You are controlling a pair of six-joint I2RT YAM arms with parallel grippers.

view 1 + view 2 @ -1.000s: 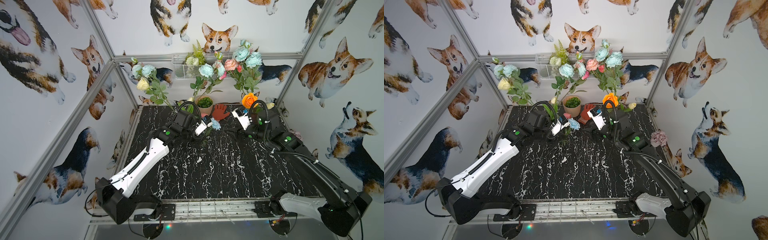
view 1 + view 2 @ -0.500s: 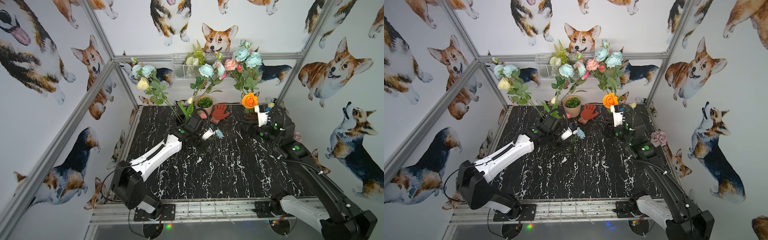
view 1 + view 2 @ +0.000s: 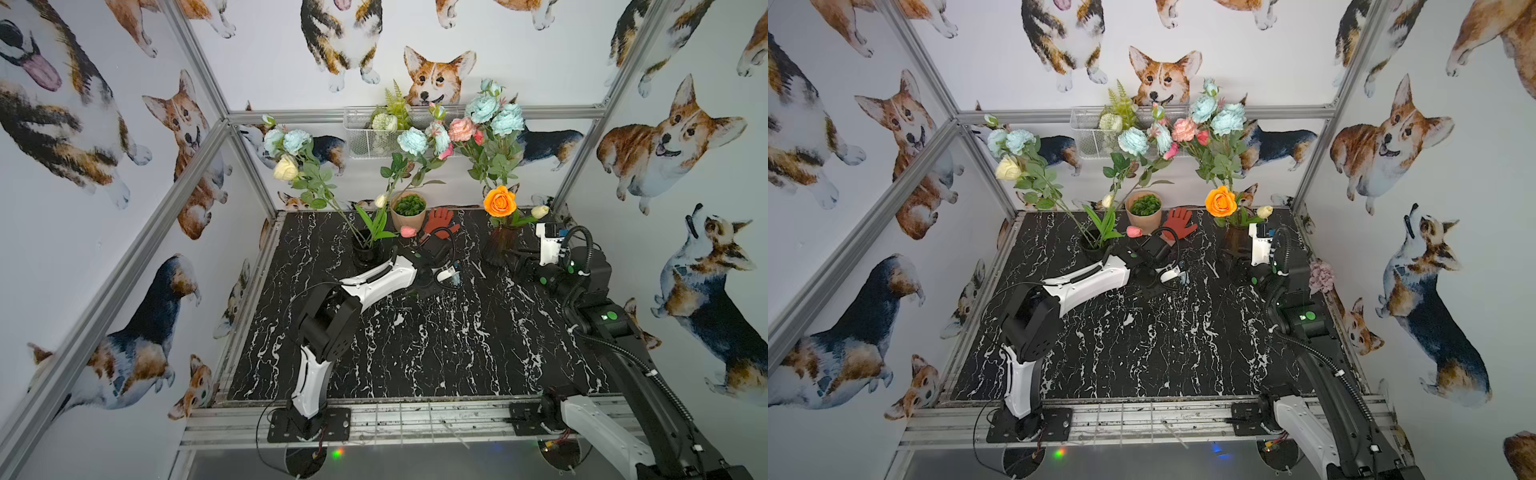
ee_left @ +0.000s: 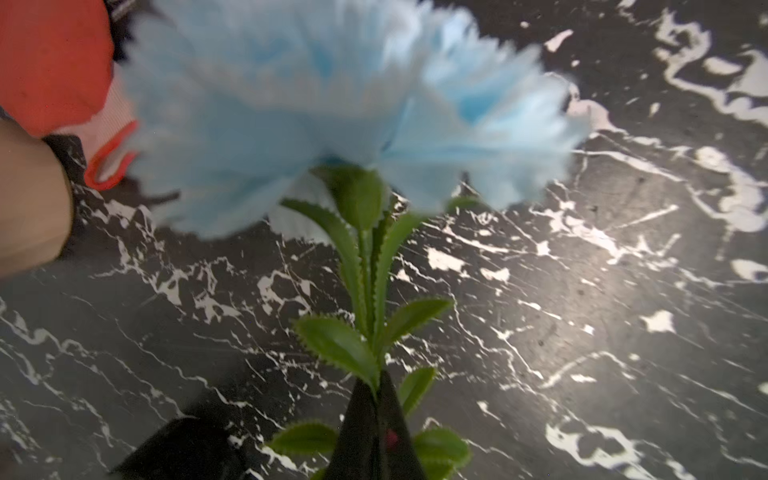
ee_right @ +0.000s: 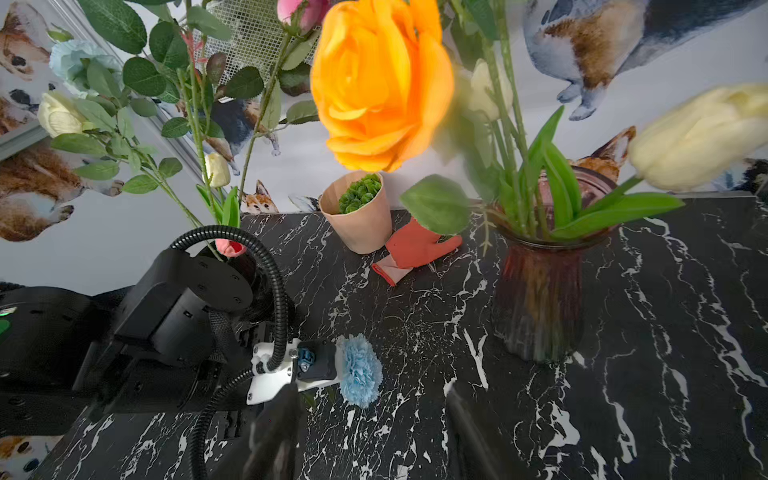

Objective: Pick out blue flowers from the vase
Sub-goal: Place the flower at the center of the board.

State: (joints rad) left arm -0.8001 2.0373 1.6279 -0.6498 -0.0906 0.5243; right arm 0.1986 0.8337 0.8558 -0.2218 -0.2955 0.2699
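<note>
The black marble table [image 3: 436, 353] carried two bouquets at its far edge. At far right stood the ribbed glass vase [image 3: 498, 249], with tall aqua-blue blooms [image 3: 494, 116] rising from it among pink blooms [image 3: 461, 129]. At far left a black vase [image 3: 365, 249] held paler blue blooms [image 3: 291, 141]. The right gripper [image 5: 370, 424] hung near the glass vase, jaws spread and empty. Low over the table's middle, the left gripper [image 4: 376, 399] was pinched on the stem of the small blue frilly bloom [image 5: 359, 370], well apart from both vases. The step looked like laying this bloom down, so the jaws would have to part close to the tabletop. For the right arm's next reach, the orange rose [image 3: 500, 200] and a cream tulip [image 3: 539, 212] crowded the stems' near side. A red glove [image 3: 440, 222] lay farther back, out of the way.
</note>
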